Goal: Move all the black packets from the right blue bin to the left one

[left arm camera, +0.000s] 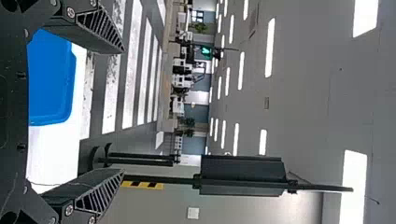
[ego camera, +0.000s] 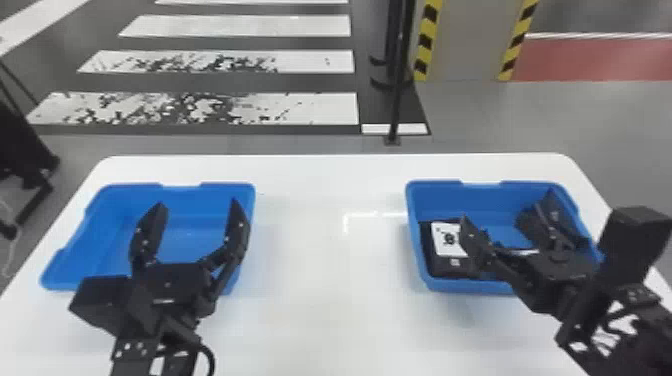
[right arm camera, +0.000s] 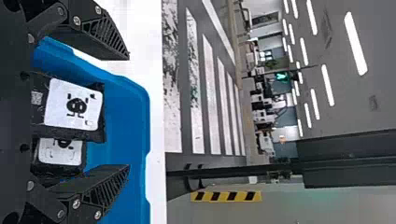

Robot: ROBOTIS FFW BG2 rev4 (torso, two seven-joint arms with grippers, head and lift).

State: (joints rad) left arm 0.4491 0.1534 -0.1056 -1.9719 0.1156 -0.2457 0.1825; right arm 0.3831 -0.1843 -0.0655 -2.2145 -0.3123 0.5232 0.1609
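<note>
Over the left blue bin (ego camera: pixel 110 220), my left gripper (ego camera: pixel 195 220) stands open with nothing between its fingers; the bin's visible floor is bare. In the left wrist view the same gripper (left arm camera: pixel 122 112) is spread wide. My right gripper (ego camera: pixel 505 215) is open above the right blue bin (ego camera: pixel 465 192). A black packet with a white label (ego camera: pixel 449 240) lies at that bin's left side, beside the gripper's left finger. In the right wrist view, a labelled black packet (right arm camera: pixel 74 105) and another packet (right arm camera: pixel 60 151) lie in the bin, near the open right gripper (right arm camera: pixel 129 112).
Both bins stand on a white table (ego camera: pixel 325 250), with a wide stretch of tabletop between them. Beyond its far edge a dark pole (ego camera: pixel 397 90) rises from the floor. A dark stand (ego camera: pixel 25 155) is off to the left.
</note>
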